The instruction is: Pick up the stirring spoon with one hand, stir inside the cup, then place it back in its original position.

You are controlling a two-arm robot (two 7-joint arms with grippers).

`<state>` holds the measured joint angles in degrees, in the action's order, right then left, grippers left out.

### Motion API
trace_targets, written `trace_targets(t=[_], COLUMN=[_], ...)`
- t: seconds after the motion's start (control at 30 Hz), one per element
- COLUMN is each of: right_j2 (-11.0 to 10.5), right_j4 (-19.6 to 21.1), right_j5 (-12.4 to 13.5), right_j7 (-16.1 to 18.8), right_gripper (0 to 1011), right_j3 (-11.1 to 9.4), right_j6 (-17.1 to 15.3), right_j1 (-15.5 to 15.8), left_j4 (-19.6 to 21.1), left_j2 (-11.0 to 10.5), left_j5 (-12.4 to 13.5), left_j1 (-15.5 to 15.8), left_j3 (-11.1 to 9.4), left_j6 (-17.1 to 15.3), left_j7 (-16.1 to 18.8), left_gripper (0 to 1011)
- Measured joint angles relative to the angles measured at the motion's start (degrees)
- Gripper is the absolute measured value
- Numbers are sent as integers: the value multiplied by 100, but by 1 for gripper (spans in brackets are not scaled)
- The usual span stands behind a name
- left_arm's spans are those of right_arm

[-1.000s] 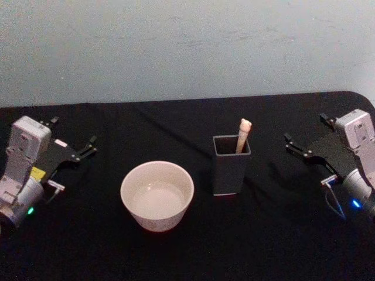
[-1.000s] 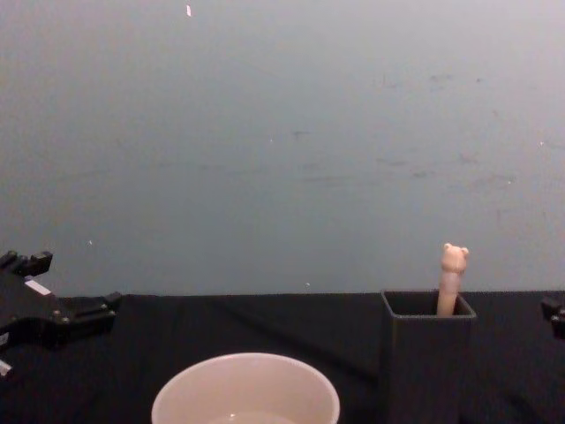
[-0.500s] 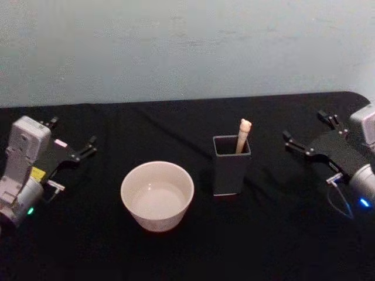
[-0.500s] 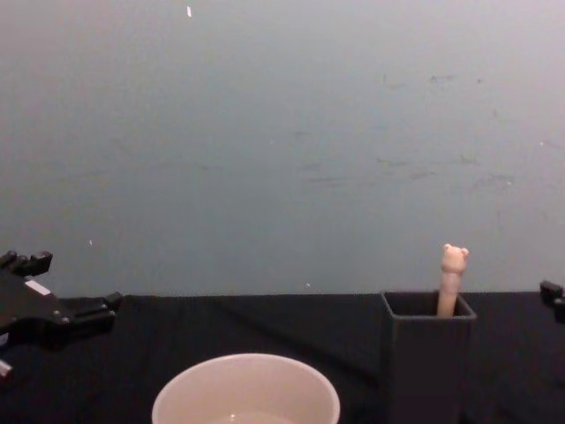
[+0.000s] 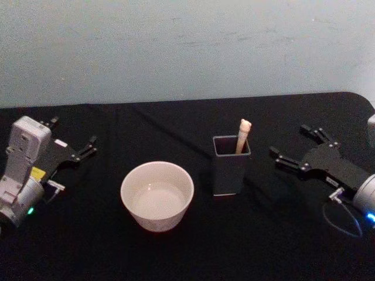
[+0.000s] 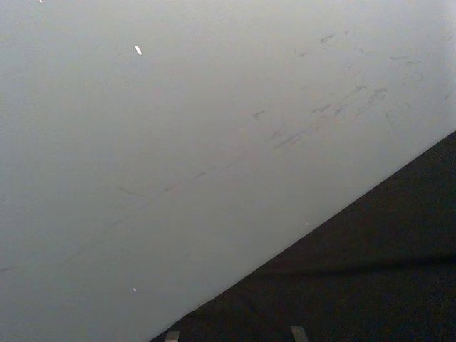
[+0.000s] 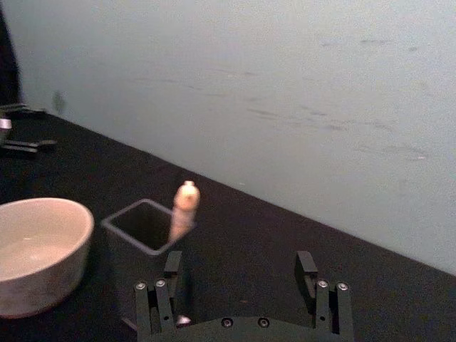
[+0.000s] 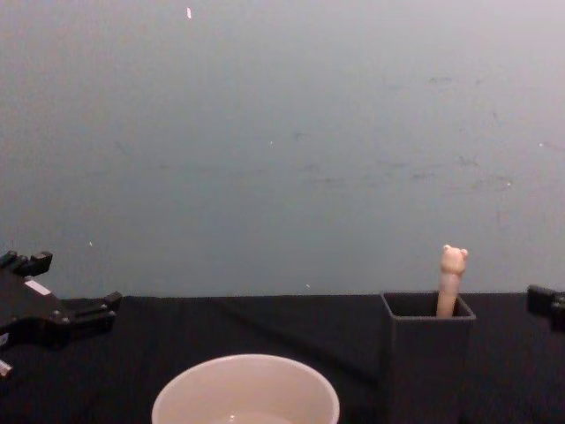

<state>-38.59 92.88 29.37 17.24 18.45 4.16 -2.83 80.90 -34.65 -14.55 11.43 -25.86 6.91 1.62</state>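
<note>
Now spoon [image 5: 243, 133] stands near-upright in the dark holder [image 5: 231, 172] right of the cup [image 5: 157, 196], bear head up; right gripper [image 5: 288, 140] open, empty, near the holder; left gripper [image 5: 74, 131] open, parked far left.

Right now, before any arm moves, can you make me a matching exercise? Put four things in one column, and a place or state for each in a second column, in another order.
Things
1. spoon
2. cup
3. left gripper
4. right gripper

Places or states
a. open, right of the holder, apart from it
b. standing in the holder, bear head up
c. open, far left of the cup
d. on the black table, left of the holder

Pairs: 1-b, 2-d, 3-c, 4-a
</note>
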Motion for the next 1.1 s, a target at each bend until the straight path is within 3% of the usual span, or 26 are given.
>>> trace_targets(t=[0.27, 0.63, 0.9, 1.1], right_j2=[202, 586, 894, 1009], right_j4=[-43, -408, -781, -969], right_j5=[58, 113, 17, -71], right_j7=[288, 647, 789, 884], right_gripper=[1003, 1003, 1003, 1003], right_j3=[76, 173, 210, 232], right_j6=[-186, -448, -550, -570], right_j1=[-119, -543, -890, -1060], left_j4=[0, 0, 0, 0], left_j2=[0, 0, 0, 0], left_j5=[0, 0, 0, 0], left_j1=[0, 0, 0, 0], left_j3=[0, 0, 0, 0], left_j6=[0, 0, 0, 0], left_j7=[0, 0, 0, 0], left_gripper=[1001, 1001, 1001, 1001])
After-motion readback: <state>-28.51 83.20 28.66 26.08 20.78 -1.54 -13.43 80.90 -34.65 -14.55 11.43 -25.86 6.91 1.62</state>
